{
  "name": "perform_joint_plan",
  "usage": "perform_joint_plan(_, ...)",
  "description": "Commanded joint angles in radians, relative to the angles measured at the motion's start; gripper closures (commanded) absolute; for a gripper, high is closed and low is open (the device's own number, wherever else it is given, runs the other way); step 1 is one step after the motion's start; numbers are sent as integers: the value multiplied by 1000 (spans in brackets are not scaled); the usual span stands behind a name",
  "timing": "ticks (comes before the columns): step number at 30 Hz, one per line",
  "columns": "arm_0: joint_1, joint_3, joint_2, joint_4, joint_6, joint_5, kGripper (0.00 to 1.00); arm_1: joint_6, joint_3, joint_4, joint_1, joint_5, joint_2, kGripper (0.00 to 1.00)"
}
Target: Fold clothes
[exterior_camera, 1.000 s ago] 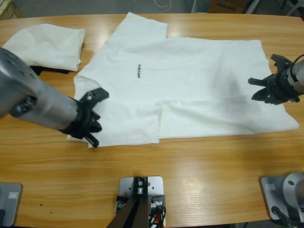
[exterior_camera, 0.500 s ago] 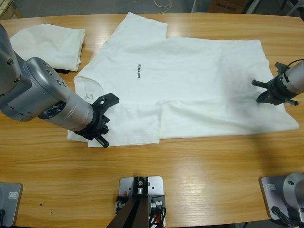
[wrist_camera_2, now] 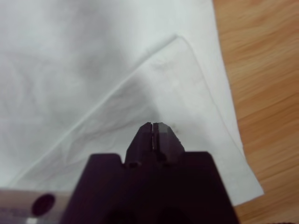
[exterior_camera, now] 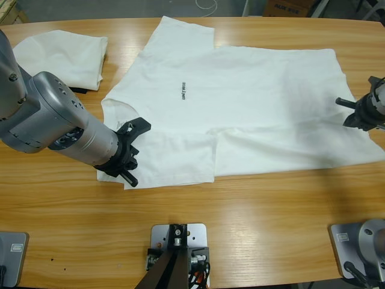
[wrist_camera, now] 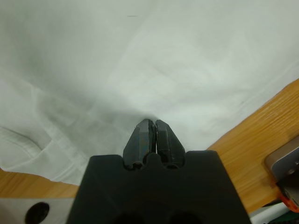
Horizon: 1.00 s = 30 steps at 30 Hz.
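We pressed on the spread T-shirt (exterior_camera: 240, 102) at both ends of its long axis across the table (exterior_camera: 240, 229): left gripper (exterior_camera: 128, 158) shut beside the collar, right gripper (exterior_camera: 361, 113) shut near the hem.

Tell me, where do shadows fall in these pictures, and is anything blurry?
High view: sharp, with soft shadows under the left pincer. Left wrist view: a grey shadow on the T-shirt around the tips. Right wrist view: the right pincer looks blurred, the cloth before it shaded.
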Motion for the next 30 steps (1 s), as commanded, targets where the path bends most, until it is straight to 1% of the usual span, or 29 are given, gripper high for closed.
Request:
perform_joint_plan(1, 11, 4, 98, 0, -6, 16, 1000, 9, 23, 12, -12, -10, -14, 1000)
perform_joint_plan(9, 10, 72, 125, -11, -7, 15, 1000, 11, 18, 10, -72, 7, 18, 1000)
perform_joint_plan(13, 11, 72, 124, -13, -8, 16, 1000, 1, 20, 10, -77, 20, 10, 1000)
perform_joint_plan(15, 11, 69, 122, -12, -8, 16, 1000, -2, 24, 8, -77, 44, 3, 1000)
perform_joint_plan(17, 11, 67, 123, -12, -8, 14, 1000, -3, 35, -22, -72, 66, 19, 1000)
perform_joint_plan(23, 11, 73, 119, -11, -8, 14, 1000, -8, 39, -83, -68, 74, 98, 1000)
perform_joint_plan(26, 11, 75, 119, -12, -7, 14, 1000, -6, 22, -92, -81, 67, 119, 1000)
perform_joint_plan(30, 11, 80, 116, -12, -7, 14, 1000, 12, 25, -79, -124, 26, 66, 1000)
